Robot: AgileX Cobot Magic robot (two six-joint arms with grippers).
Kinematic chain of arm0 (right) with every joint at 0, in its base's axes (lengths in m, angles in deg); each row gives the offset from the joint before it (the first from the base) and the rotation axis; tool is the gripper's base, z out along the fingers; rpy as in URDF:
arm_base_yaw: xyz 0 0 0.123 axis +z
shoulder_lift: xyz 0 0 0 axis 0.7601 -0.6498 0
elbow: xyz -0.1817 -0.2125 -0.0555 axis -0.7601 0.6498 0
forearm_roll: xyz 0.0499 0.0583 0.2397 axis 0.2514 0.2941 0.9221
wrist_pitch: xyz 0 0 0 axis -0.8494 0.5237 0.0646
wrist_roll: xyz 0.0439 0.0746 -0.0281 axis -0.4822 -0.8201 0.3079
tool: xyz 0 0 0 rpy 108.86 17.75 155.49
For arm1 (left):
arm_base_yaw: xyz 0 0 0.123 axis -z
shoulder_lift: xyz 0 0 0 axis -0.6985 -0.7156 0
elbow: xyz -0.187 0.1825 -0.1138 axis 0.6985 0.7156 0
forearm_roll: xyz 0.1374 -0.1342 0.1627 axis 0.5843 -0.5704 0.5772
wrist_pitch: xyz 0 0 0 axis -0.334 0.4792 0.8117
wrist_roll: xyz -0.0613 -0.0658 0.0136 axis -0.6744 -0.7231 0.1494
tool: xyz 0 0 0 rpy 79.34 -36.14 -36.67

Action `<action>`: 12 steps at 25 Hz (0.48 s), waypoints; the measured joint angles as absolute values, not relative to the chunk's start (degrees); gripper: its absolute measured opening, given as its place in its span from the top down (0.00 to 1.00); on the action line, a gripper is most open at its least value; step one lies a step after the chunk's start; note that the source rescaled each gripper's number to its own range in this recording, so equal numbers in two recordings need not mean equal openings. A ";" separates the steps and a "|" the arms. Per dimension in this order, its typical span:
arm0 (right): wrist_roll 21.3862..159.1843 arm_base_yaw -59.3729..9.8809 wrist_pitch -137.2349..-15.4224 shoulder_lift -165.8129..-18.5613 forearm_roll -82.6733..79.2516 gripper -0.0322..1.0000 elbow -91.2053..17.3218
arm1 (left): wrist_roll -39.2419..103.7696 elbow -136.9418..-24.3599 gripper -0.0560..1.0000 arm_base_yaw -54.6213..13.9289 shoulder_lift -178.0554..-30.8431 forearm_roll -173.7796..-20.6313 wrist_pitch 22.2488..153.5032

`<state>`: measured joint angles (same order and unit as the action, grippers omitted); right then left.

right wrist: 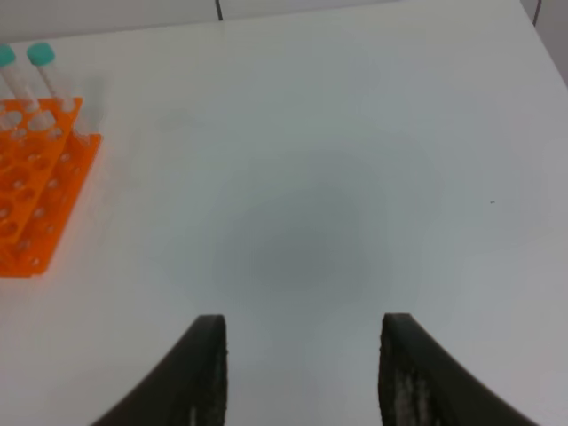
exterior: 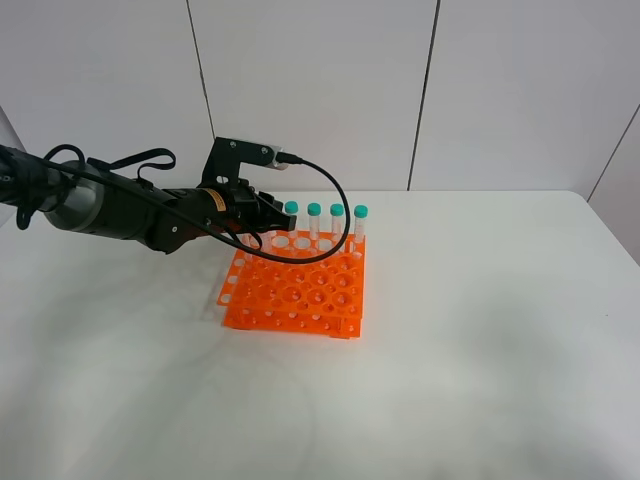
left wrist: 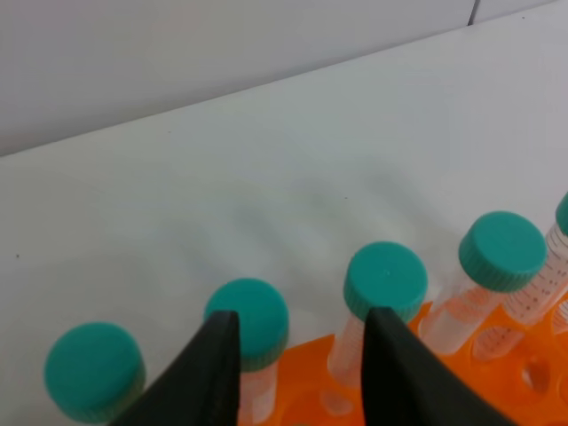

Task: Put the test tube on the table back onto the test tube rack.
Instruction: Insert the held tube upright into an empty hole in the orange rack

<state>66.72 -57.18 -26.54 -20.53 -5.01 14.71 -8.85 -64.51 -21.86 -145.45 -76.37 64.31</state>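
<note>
The orange test tube rack [exterior: 300, 287] stands on the white table [exterior: 480, 340] left of centre. Several teal-capped test tubes [exterior: 314, 220] stand upright in its back row. My left gripper [exterior: 272, 212] hovers at the rack's back left corner, just above that row. In the left wrist view it [left wrist: 302, 313] is open and empty, with capped tubes [left wrist: 386, 282] just beyond the fingertips and the rack [left wrist: 311, 377] below. I see no tube lying on the table. My right gripper [right wrist: 302, 319] is open and empty over bare table, right of the rack [right wrist: 35, 177].
A black cable [exterior: 335, 195] loops from the left wrist camera over the rack's back row. A white panelled wall [exterior: 320, 90] stands behind the table. The table's right edge [exterior: 610, 240] lies far from the rack.
</note>
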 joint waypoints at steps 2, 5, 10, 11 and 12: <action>66.72 -57.18 -26.54 -20.53 -5.01 0.24 14.71 | -8.85 -64.51 0.63 -21.86 -145.45 -76.37 64.31; 66.72 -57.18 -26.54 -20.53 -5.01 0.24 14.71 | -8.92 -64.51 0.63 -21.86 -145.45 -76.37 64.31; 66.72 -57.18 -26.54 -20.53 -5.01 0.24 14.71 | -11.00 -64.51 0.63 -21.86 -145.45 -76.37 64.31; 66.72 -57.18 -26.54 -20.53 -5.01 0.24 14.71 | -11.22 -64.51 0.63 -21.86 -145.45 -76.37 64.37; 66.72 -57.18 -26.54 -20.53 -5.01 0.24 14.71 | -11.26 -64.51 0.63 -21.86 -145.45 -76.37 64.57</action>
<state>66.72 -57.18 -26.54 -20.53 -5.01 14.71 -11.26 -64.51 -21.86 -145.45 -76.37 64.57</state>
